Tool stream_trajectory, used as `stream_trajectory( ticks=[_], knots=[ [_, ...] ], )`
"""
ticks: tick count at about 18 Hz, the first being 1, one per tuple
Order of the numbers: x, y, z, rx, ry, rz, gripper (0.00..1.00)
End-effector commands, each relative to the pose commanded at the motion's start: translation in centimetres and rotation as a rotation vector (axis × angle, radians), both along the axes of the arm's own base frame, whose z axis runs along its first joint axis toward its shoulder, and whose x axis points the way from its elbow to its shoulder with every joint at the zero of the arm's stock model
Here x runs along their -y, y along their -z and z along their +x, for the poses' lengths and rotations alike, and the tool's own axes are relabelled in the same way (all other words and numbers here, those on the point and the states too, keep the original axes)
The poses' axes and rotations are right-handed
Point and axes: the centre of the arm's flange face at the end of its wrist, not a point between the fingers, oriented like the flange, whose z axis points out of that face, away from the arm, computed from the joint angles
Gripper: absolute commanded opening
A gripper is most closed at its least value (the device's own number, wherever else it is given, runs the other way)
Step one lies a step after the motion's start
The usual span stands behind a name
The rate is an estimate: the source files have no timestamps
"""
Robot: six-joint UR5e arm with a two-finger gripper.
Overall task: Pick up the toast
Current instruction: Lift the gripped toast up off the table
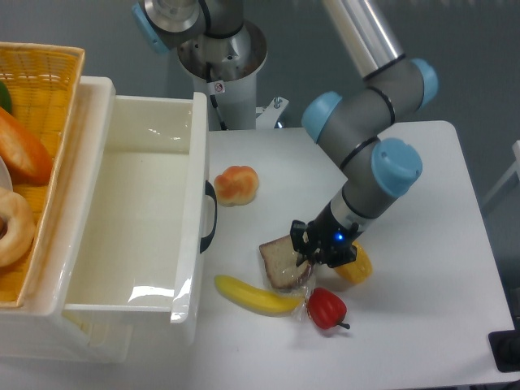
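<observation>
White table (422, 203), arm bent down from above, pincer (307, 248) clenched on the toast (280, 262), banana (256, 296) beside

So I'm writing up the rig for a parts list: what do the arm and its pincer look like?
The arm has smooth silver-grey tube segments and dark grey joint housings with light blue round caps. The pincer is small and black, with a tiny blue light glowing on its body. The grey base column behind carries a small red-and-white round sticker. No loose cables show along the arm.
</observation>
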Motion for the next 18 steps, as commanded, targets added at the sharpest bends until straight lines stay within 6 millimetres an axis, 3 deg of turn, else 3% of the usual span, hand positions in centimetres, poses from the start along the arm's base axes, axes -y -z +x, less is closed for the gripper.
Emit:
stream_trajectory(
  ticks=[5, 18],
  knots=[
    [2.7, -5.2, -0.6, -0.051, -0.090, 0.023, 0.18],
    [4.3, -5.4, -0.2, -0.143, 0.037, -0.143, 0.18]
  ],
)
